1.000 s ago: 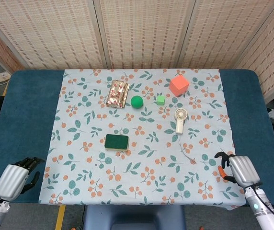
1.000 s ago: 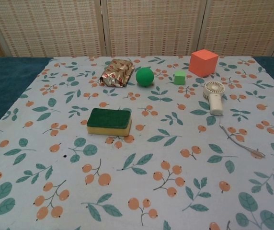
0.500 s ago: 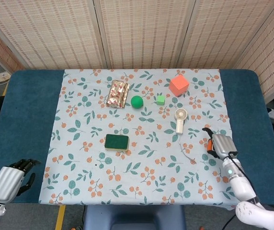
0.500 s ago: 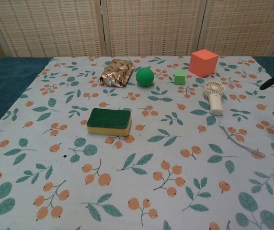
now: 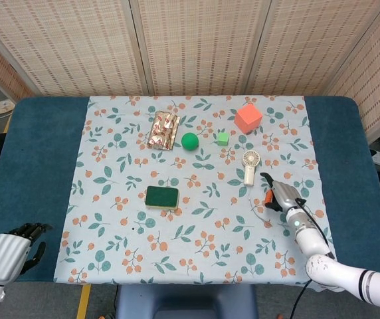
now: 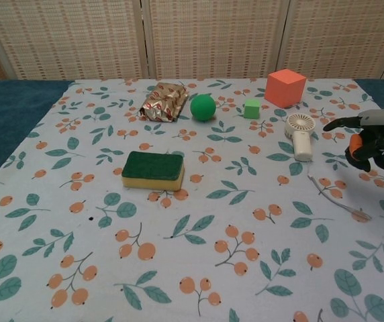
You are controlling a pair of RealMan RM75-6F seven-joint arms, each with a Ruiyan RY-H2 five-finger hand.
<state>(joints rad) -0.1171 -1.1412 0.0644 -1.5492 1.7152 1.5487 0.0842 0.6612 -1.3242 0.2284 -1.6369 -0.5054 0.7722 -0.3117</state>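
My right hand [image 5: 280, 195] hovers over the floral cloth just right of and nearer than the white hand-held fan [image 5: 250, 165]. In the chest view the right hand [image 6: 373, 137] reaches in from the right edge, fingers apart, one stretched toward the fan [image 6: 301, 134], with nothing in it. The fan's thin cord [image 6: 340, 198] lies on the cloth below the hand. My left hand [image 5: 7, 251] hangs off the table's near left corner, empty with fingers loosely bent, and does not show in the chest view.
On the floral cloth [image 5: 110, 219] lie a green sponge [image 5: 161, 197], a foil packet [image 5: 164, 130], a green ball [image 5: 189, 141], a small green cube [image 5: 222, 138] and an orange-red cube [image 5: 248, 117]. Blue table [image 5: 37, 159] borders the cloth; wicker screens stand behind.
My right hand has travelled from the near right corner up and leftward across the cloth toward the fan. The left hand has moved slightly further left. The objects have not moved.
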